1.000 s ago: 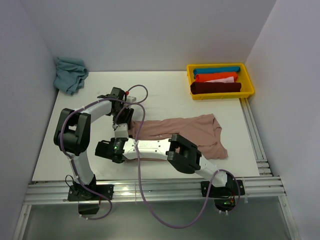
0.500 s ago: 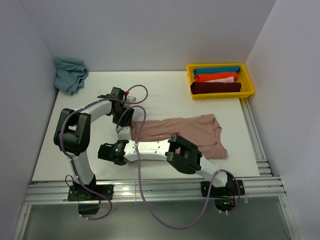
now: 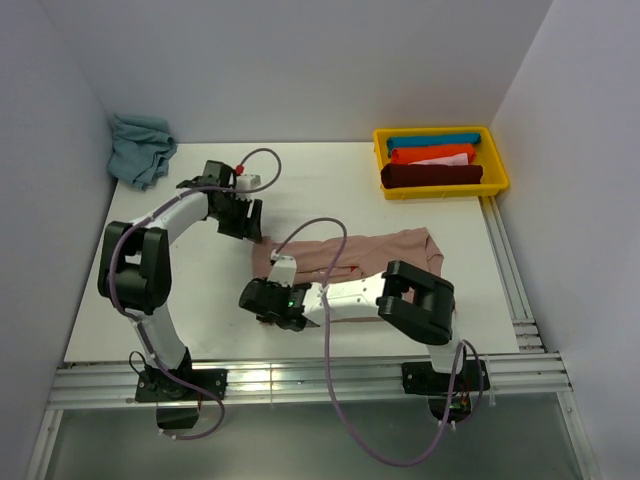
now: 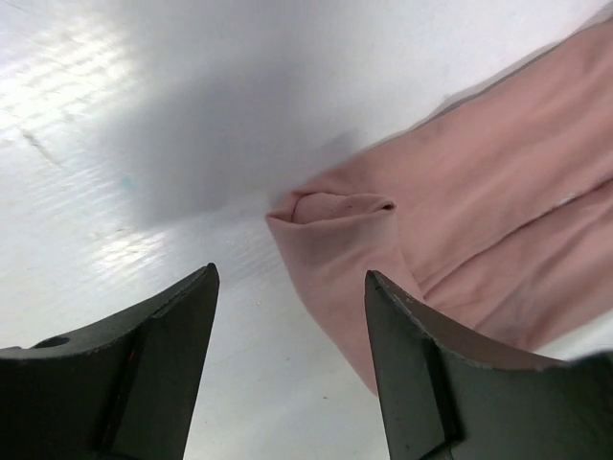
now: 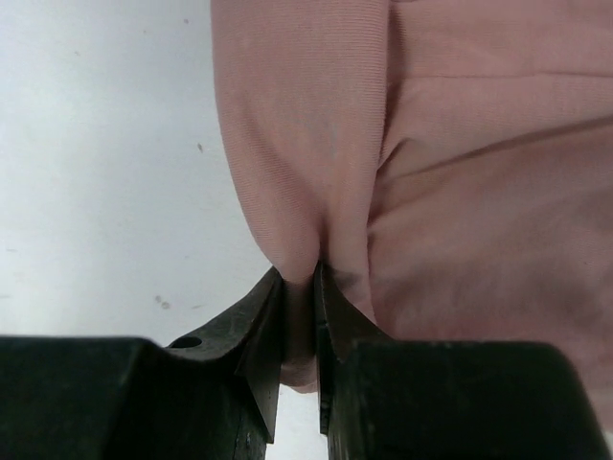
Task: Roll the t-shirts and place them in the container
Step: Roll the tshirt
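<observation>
Pink t-shirt (image 3: 390, 255) lay flat on the white table (image 3: 330, 185), right of centre, folded lengthwise into a long narrow band running left to right, with the wider, uneven end at the right. Fabric was a fine matte knit with soft creases and a lengthwise fold line visible in the left wrist view (image 4: 479, 211). The left end had a small turned-over lip forming a rounded, tube-like corner. Right gripper (image 3: 266, 300) was at that left end, on the near edge. In its wrist view the dark wedge-shaped fingers (image 5: 263, 316) were closed hard on a puckered fold of the shirt (image 5: 460, 192), and the cloth fanned out from the pinch (image 5: 299, 273). Left gripper (image 3: 243, 218) sat just beyond the shirt's far-left corner, not touching it. Its black tapered jaws were spread wide (image 4: 290, 278) with nothing between them, over glossy bare tabletop. Yellow plastic bin (image 3: 497, 160), rectangular, sat at the far right corner, well apart from the shirt. It held tight rolls (image 3: 432, 175) side by side: teal, orange and dark red, with a sliver of white between them. Teal cloth (image 3: 140, 148) lay crumpled in a loose heap at the far left corner.
</observation>
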`<state>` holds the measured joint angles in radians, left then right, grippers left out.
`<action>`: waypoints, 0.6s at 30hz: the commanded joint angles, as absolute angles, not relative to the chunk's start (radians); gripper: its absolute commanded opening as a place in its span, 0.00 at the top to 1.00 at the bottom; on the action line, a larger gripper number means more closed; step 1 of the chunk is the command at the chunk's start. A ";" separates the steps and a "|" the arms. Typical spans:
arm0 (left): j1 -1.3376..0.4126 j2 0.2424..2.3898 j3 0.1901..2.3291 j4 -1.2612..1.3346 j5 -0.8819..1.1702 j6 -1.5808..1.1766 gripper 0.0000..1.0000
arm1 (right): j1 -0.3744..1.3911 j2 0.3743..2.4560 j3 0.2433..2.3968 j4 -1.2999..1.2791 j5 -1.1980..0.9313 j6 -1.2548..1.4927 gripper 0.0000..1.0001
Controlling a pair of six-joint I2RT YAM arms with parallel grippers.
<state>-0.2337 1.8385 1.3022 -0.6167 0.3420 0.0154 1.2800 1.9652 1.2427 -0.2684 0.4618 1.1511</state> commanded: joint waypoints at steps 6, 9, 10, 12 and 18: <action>-0.117 1.781 1.302 -0.621 0.630 0.029 0.31 | 1.226 1.830 0.890 0.280 0.270 1.272 0.89; -0.114 1.787 1.270 -0.612 0.663 0.040 0.31 | 1.210 1.819 0.806 0.406 0.236 1.318 0.89; -0.114 1.792 1.260 -0.608 0.678 0.041 0.31 | 1.204 1.818 0.787 0.467 0.229 1.340 0.90; -0.114 1.813 1.249 -0.594 0.683 0.035 0.31 | 1.197 1.822 0.731 0.537 0.200 1.361 0.90; -0.120 1.878 1.223 -0.525 0.684 0.009 0.32 | 1.174 1.861 0.624 0.771 0.153 1.445 0.90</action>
